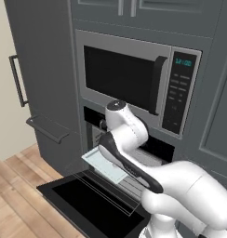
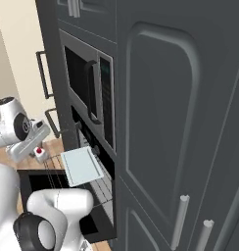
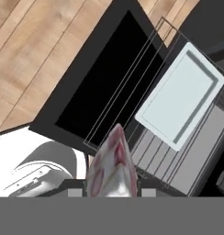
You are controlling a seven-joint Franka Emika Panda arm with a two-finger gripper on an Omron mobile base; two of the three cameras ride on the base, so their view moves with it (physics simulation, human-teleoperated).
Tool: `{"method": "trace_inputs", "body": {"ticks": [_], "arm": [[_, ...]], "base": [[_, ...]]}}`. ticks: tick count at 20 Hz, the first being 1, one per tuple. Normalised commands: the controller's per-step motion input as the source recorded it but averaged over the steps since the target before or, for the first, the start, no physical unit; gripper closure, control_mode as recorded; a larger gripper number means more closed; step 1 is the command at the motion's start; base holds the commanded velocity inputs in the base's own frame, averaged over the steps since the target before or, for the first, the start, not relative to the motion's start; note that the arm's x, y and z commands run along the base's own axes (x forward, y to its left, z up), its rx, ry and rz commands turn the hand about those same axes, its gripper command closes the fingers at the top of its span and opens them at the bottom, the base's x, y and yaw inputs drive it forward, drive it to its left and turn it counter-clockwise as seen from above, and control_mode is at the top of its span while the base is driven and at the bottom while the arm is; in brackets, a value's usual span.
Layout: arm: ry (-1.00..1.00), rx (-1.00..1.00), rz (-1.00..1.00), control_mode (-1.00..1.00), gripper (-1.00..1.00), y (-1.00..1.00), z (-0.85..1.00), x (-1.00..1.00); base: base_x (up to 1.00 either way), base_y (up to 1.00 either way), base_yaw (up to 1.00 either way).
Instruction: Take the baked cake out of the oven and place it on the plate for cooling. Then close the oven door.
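- Oven door (image 1: 90,204) hangs open at 6 o'clock, its near corner cut off.
- Pale tray (image 3: 180,96) sits on the pulled-out rack (image 3: 146,110).
- End effector (image 3: 113,186) closed on a pink-white wedge (image 3: 113,167), hard to identify, at 6 o'clock.
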Motion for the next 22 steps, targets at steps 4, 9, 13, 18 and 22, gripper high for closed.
{"method": "trace_inputs", "body": {"ticks": [4,9,13,18,22], "arm": [[-0.01,-0.03,-0.12,1.00,1.00,-0.10,0.00,-0.19],[0.00,0.00,0.00,1.00,1.00,0.00,0.00,0.00],[0.00,0.00,0.00,1.00,1.00,0.00,0.00,0.00],[0.00,0.00,0.00,1.00,1.00,0.00,0.00,0.00],[0.00,0.00,0.00,1.00,1.00,0.00,0.00,0.00]], "base": [[-0.22,-0.06,-0.05],[-1.00,-0.37,-0.20],[-1.00,-0.13,-0.11],[-0.81,0.09,0.39],[-0.50,0.23,0.68]]}}
